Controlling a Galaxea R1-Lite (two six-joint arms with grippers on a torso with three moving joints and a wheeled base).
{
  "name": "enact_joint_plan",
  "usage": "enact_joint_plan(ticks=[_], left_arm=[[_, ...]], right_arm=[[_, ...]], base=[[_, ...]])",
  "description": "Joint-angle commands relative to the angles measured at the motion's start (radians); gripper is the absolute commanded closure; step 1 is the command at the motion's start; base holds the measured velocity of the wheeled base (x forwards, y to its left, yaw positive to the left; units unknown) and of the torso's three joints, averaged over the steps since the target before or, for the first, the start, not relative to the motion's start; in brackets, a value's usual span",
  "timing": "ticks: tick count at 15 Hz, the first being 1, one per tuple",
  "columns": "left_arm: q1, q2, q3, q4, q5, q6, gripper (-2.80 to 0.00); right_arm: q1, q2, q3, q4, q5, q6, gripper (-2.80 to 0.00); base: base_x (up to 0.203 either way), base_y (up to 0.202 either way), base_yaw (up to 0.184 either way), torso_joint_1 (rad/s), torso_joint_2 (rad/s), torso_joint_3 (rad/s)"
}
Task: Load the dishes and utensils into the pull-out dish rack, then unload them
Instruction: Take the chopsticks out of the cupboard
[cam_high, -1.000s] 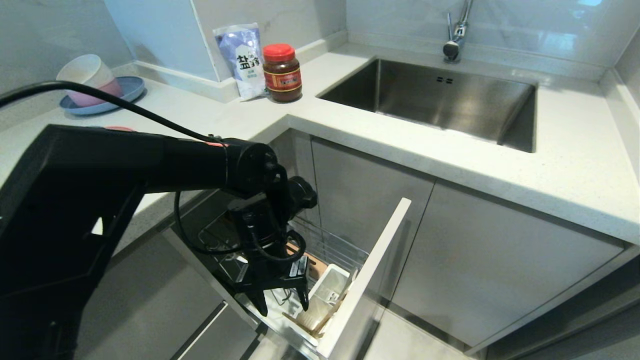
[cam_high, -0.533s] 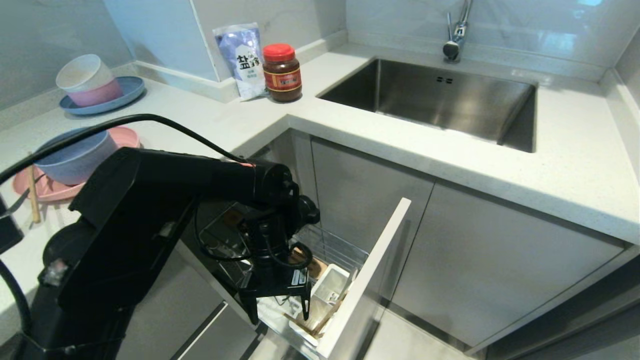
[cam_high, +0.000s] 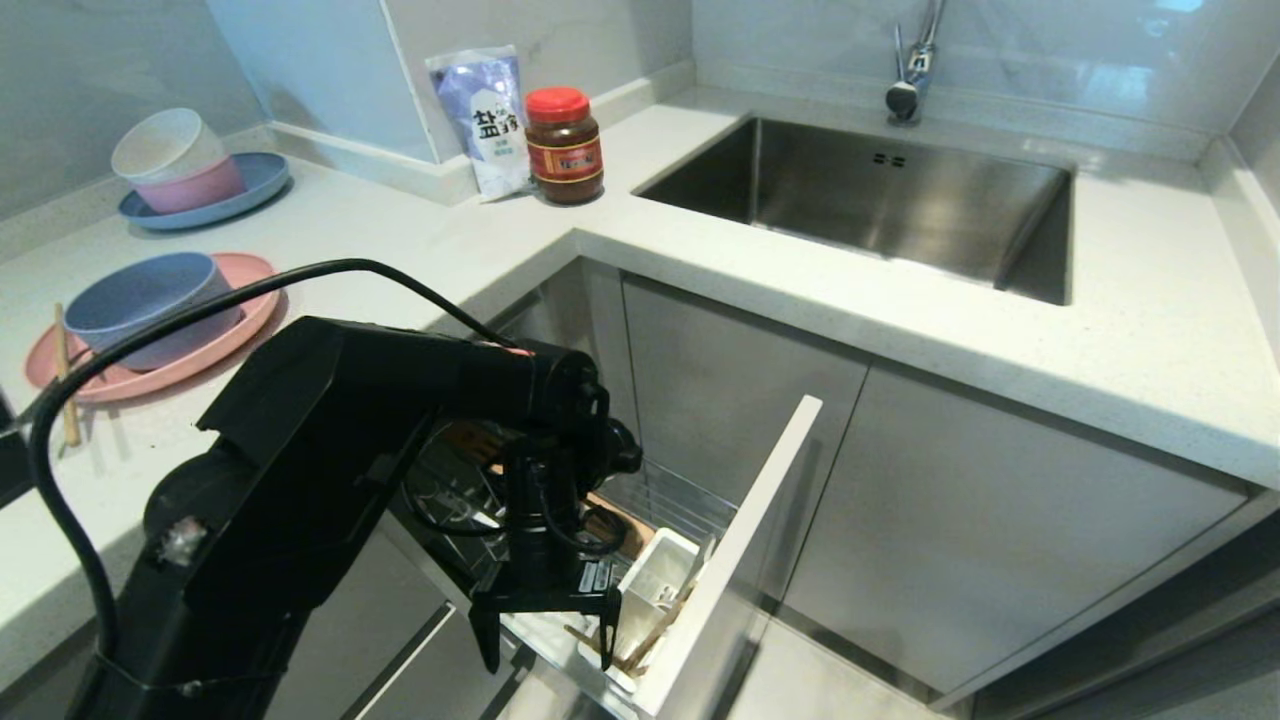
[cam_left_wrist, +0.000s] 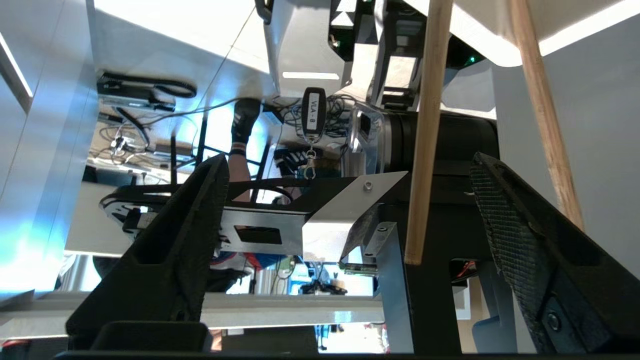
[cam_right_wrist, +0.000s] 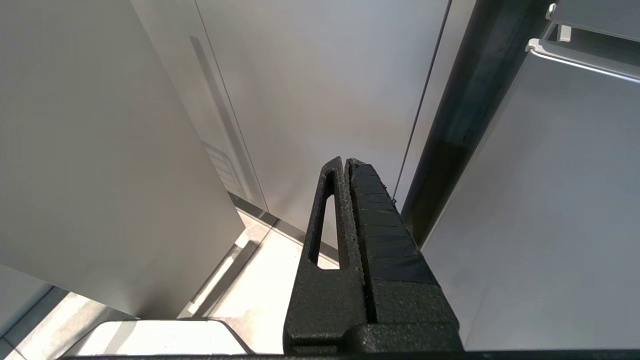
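Left gripper (cam_high: 548, 638) spread wide over the pull-out dish rack (cam_high: 660, 500).
Hangs beside the white cutlery box (cam_high: 655, 585); wooden chopsticks (cam_left_wrist: 425, 130) loose between fingers.

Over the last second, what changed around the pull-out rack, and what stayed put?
The left gripper sank lower beside the white cutlery box, and its fingers spread wider around a wooden chopstick without gripping it. As the arm dropped, it uncovered the blue-grey bowl on the pink plate. Rack, counter items and the right gripper, shut, stayed put.
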Motion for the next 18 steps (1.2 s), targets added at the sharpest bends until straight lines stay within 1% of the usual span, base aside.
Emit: enact_joint_plan(ticks=[1,6,10,11,18], left_arm=[[0.0,0.019,-0.003,0.006,-0.001,-0.004,-2.8],[-0.002,0.056,-0.016,-0.005,-0.001,-0.005,-2.8],[-0.005,0.056,-0.016,-0.022,-0.002,-0.006,-2.8],[-0.006,0.056,-0.016,-0.021,-0.002,-0.007,0.0],[-0.034,0.053,-0.017,-0.05,-0.014,-0.033,0.0]], right_arm=[[0.0,-0.004,0.002,-0.001,0.0,0.0,0.0],[0.001,-0.004,0.002,-0.001,0.0,0.0,0.0],[0.0,-0.004,0.002,0.0,0.0,0.0,0.0],[0.001,-0.004,0.002,0.0,0.0,0.0,0.0],[0.001,-0.004,0.002,-0.001,0.0,0.0,0.0]], base=[[0.0,0.0,0.0,0.0,0.0,0.0],[0.0,0.0,0.0,0.0,0.0,0.0],[0.0,0.0,0.0,0.0,0.0,0.0],[0.0,0.0,0.0,0.0,0.0,0.0],[0.0,0.0,0.0,0.0,0.0,0.0]])
